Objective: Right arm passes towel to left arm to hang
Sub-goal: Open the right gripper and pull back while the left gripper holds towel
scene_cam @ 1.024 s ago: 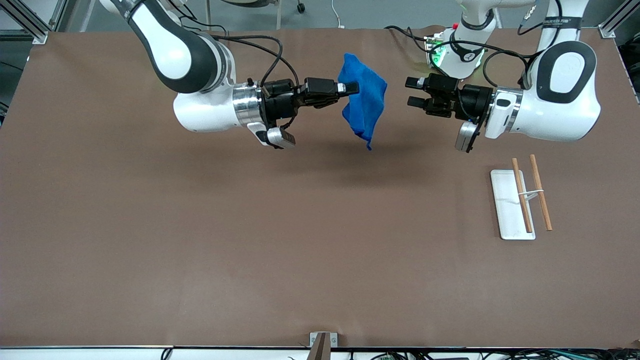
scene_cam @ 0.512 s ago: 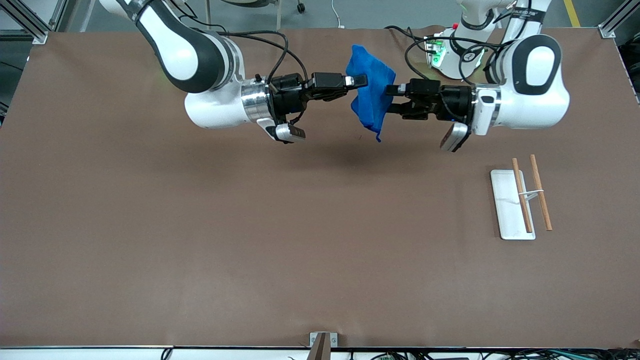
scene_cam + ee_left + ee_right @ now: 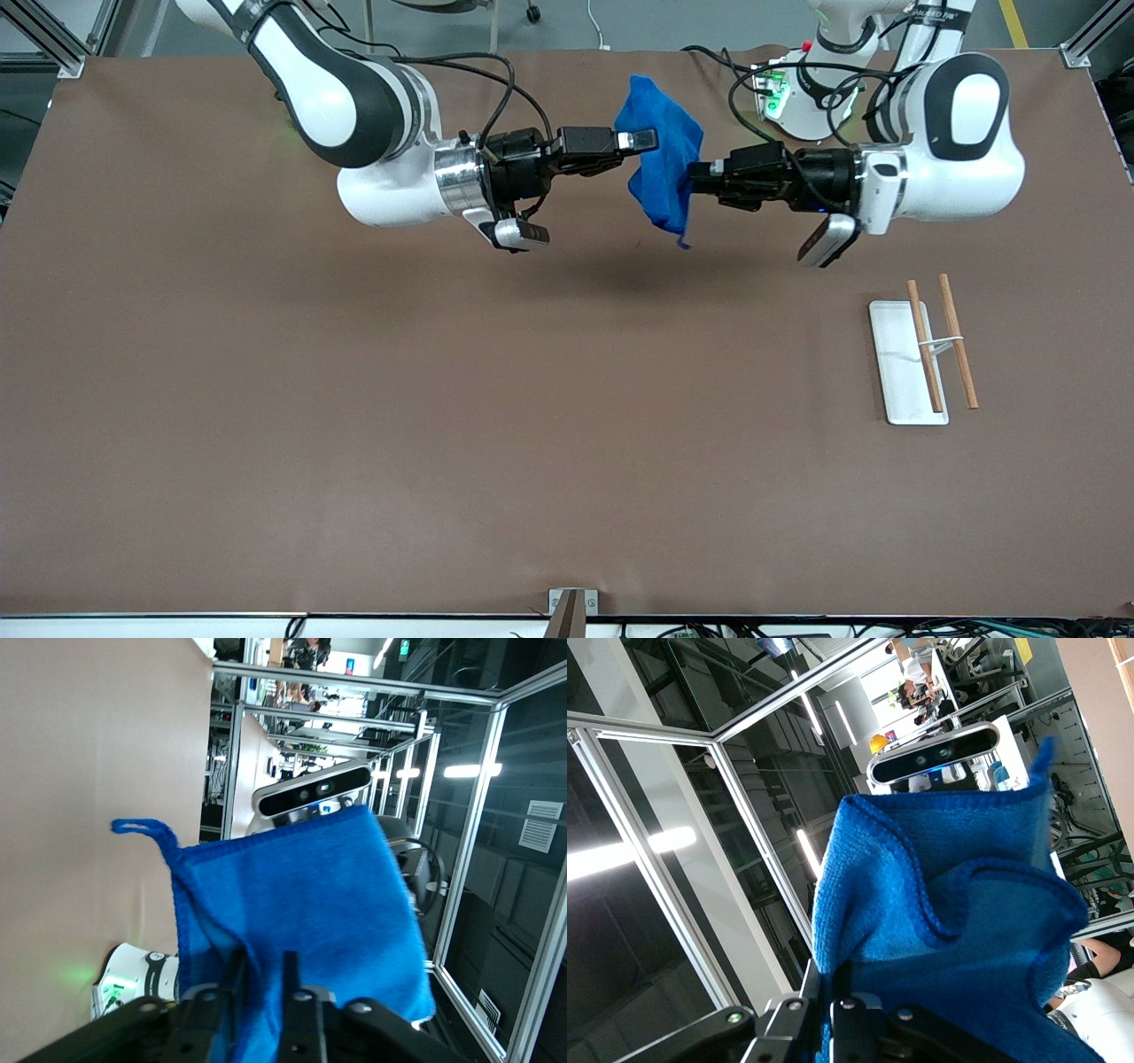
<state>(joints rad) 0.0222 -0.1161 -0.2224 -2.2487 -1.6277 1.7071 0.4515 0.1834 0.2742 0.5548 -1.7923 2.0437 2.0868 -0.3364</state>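
Note:
The bright blue towel [image 3: 664,168] hangs in the air over the table's middle, toward the robots' side. My right gripper [image 3: 645,139] is shut on its upper edge. My left gripper [image 3: 693,180] has come in from the left arm's end and is closing on the cloth lower down. The left wrist view shows the towel [image 3: 301,877] with its corner loop sticking out, a fold between the left gripper's still-parted fingers. The right wrist view shows the bunched towel [image 3: 948,904] clamped in the right gripper [image 3: 828,979].
A white flat base [image 3: 899,390] with two wooden rods [image 3: 959,341] over it lies toward the left arm's end of the table, nearer to the front camera than the grippers. The left arm's green-lit base [image 3: 802,97] stands close to the towel.
The left gripper moved in from the left arm's end, reached the towel and is closing on it. The right gripper drifted slightly toward it with the towel still held.

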